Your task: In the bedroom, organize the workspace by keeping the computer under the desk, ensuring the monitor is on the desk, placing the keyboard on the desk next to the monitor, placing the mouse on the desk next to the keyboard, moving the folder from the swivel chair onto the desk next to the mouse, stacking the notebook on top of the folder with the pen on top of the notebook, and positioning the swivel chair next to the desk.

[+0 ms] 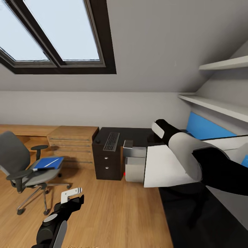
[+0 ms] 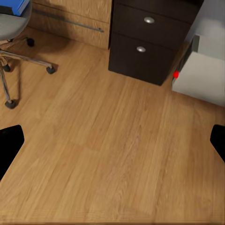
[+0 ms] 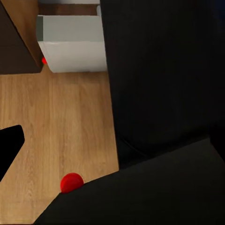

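Resting flat blue folder (image 1: 47,163), upholstered swivel chair (image 1: 20,165)

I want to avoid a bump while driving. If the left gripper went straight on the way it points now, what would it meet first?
Probably the bare wood floor: the left gripper looks down at open boards between its fingertips. The desk drawers and the computer lie further ahead, though depth is hard to judge.

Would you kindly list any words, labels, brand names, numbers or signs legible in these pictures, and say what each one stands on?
No readable text: there are none.
Slim black-keyed keyboard on the black-topped desk: key legends too small and blurred to read.
Boxy light grey computer tower: a small red button, no legible label.
Flat bright blue folder on the grey swivel chair: plain cover, no title visible.
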{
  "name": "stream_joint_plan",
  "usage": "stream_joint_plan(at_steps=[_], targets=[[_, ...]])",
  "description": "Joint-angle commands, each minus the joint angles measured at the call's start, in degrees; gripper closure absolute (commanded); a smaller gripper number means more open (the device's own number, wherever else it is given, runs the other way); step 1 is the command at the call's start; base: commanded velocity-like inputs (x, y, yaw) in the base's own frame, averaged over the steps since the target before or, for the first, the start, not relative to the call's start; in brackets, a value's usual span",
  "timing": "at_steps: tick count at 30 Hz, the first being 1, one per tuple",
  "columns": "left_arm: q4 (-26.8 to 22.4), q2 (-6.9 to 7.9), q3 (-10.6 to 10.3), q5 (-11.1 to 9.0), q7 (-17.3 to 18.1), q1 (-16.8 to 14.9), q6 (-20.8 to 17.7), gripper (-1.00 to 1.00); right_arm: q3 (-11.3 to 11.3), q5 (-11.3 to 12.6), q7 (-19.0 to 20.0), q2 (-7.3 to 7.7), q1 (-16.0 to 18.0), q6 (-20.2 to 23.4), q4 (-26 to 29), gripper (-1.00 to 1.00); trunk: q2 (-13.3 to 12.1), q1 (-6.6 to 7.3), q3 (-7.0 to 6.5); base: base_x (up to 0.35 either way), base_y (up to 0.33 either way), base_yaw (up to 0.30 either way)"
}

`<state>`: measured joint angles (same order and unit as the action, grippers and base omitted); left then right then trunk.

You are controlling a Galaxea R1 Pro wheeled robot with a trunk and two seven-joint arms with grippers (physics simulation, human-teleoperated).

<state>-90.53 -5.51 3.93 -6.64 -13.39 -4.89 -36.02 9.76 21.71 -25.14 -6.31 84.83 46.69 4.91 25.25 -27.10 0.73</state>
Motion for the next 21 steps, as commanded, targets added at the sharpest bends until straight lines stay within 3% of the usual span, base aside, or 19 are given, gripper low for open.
stream_joint_plan(at_steps=[1,9,13,21], targets=[[-0.1,-0.03,0.0,-0.6,-0.4,0.0,-0.2,-1.00,-0.4,1.0,-0.4,0.01,0.0,0.2,-0.2,-1.00,0.1,0.00,0.10,-0.231,0.000,0.000],[-0.1,-0.09,0.0,-0.6,-0.4,0.0,-0.3,-1.00,-0.3,1.0,-0.4,0.04,0.0,0.2,-0.8,-1.00,0.1,0.00,0.10,-0.153,0.000,0.000],[-0.1,-0.11,-0.1,-0.7,-0.3,0.0,-0.4,-1.00,2.0,1.0,-0.4,-0.01,0.0,0.2,-0.8,-1.00,0.1,0.00,0.10,-0.136,0.000,0.000],[-0.1,-0.12,-0.1,-0.7,-0.3,0.0,-0.4,-1.00,2.4,1.0,-0.4,-0.06,0.0,0.2,-0.9,-1.00,0.1,0.00,0.10,-0.129,0.000,0.000]])
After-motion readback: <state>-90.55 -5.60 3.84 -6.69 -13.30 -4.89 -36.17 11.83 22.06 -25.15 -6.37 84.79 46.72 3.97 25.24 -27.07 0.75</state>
